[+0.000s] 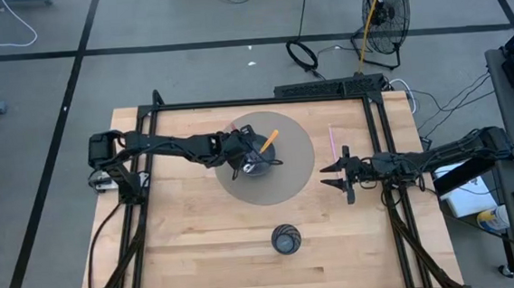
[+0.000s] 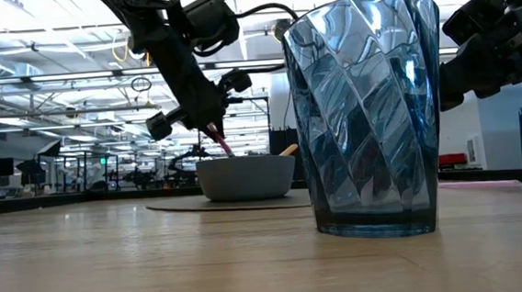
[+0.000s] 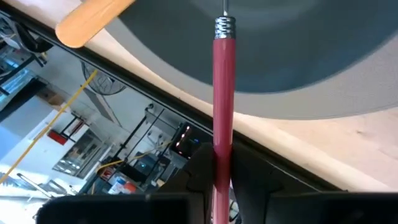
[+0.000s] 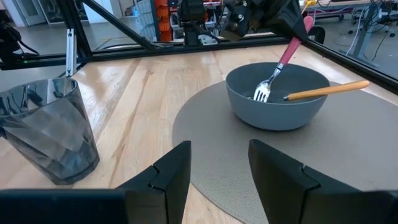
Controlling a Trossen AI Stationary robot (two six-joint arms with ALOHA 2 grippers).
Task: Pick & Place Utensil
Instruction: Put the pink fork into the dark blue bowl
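Observation:
A grey bowl (image 4: 277, 102) stands on a round grey mat (image 4: 205, 137) at the middle of the table. A wooden utensil (image 4: 326, 91) leans on its rim. A fork (image 4: 278, 65) with a pink handle slants into the bowl, tines (image 4: 262, 93) down. My left gripper (image 4: 298, 22) is shut on it above the bowl's far-left side (image 1: 242, 154). My right gripper (image 1: 336, 175) stands open at the mat's right edge, holding nothing. My left gripper pinches the fork's pink handle (image 3: 222, 158) between its two fingers, near the handle's upper free end. The fingers slant down from the table's left. The fork hangs tilted below them, with its tines inside the bowl.
A blue ribbed glass (image 1: 285, 240) stands upright near the table's front edge, close to the low camera (image 2: 369, 111). A thin pink stick (image 1: 332, 140) lies on the wood right of the mat. A black frame runs along the table's edges.

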